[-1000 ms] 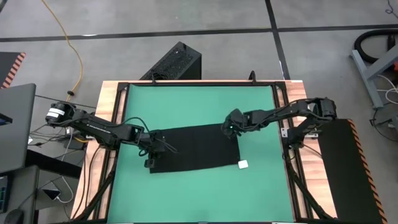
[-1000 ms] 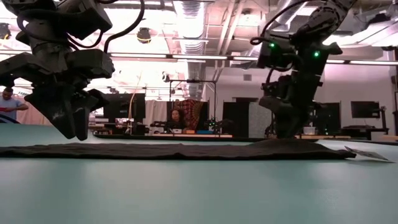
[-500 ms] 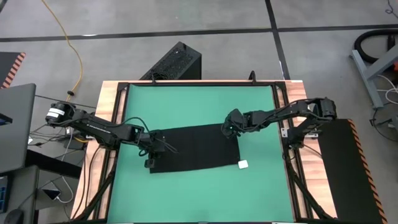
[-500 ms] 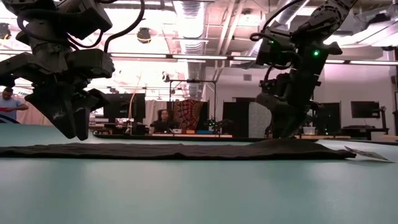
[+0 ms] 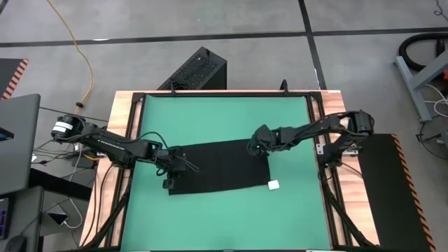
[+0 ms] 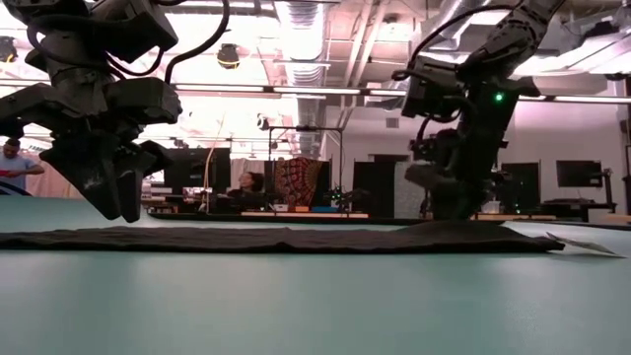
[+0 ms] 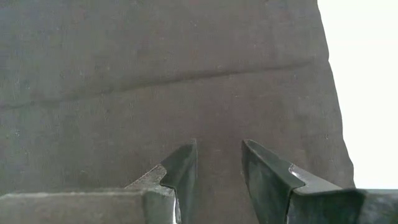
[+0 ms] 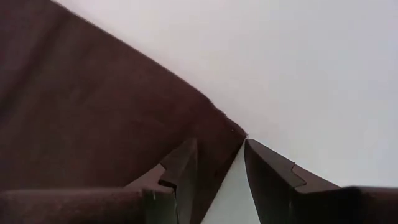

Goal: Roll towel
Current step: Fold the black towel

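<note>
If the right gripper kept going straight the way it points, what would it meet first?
Most likely the towel: the open right gripper points down at its far corner, right at the edge, so one finger might meet the green mat instead.

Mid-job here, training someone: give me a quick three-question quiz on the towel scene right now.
1. True or false: the towel lies flat on the mat.
2. Which gripper is at the towel's far right corner: A) left B) right?
3. Fill in: the white tag lies at the towel's near ____ corner.

Key: 1 true; 2 B; 3 right.
</note>
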### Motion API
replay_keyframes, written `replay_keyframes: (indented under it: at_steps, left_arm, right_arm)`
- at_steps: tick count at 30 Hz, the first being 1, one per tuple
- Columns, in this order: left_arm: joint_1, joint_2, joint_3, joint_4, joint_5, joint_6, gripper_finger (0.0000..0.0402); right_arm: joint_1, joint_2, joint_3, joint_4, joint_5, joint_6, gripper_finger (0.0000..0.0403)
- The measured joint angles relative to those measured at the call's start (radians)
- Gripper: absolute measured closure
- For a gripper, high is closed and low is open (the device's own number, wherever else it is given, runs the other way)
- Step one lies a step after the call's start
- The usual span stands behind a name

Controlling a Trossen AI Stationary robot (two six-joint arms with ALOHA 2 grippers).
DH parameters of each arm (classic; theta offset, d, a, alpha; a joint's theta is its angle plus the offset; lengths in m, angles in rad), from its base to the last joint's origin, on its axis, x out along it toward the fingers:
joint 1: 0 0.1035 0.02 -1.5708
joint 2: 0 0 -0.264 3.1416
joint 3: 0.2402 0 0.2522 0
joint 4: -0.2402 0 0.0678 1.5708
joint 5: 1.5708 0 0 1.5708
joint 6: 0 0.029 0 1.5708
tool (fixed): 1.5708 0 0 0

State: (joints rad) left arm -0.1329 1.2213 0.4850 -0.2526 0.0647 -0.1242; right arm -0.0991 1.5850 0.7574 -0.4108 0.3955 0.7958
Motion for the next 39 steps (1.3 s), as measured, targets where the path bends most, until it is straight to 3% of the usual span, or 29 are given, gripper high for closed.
replay_keyframes:
  at_steps: [8,17,25,34,39]
  left_arm:
    - [0.0,0.0,0.0,0.0,0.0,0.0,0.0286]
    - [0.0,0.0,0.0,-0.001,0.0,0.0,0.0286]
    - [0.0,0.0,0.0,-0.001,0.0,0.0,0.0286]
    - [0.0,0.0,0.0,0.053,-0.003,0.002,0.0286]
    - [0.0,0.011,-0.038,0.114,-0.01,0.02,0.0311]
  right_arm:
    - [0.007,0.015,0.002,0.009,-0.003,0.015,0.0264]
    - [0.007,0.009,0.002,-0.029,-0.003,0.018,0.0389]
    - [0.007,0.009,0.011,-0.072,0.018,0.023,0.0367]
    - [0.007,0.011,0.058,-0.163,0.048,0.019,0.0381]
    - [0.008,0.011,0.058,-0.162,0.047,0.018,0.038]
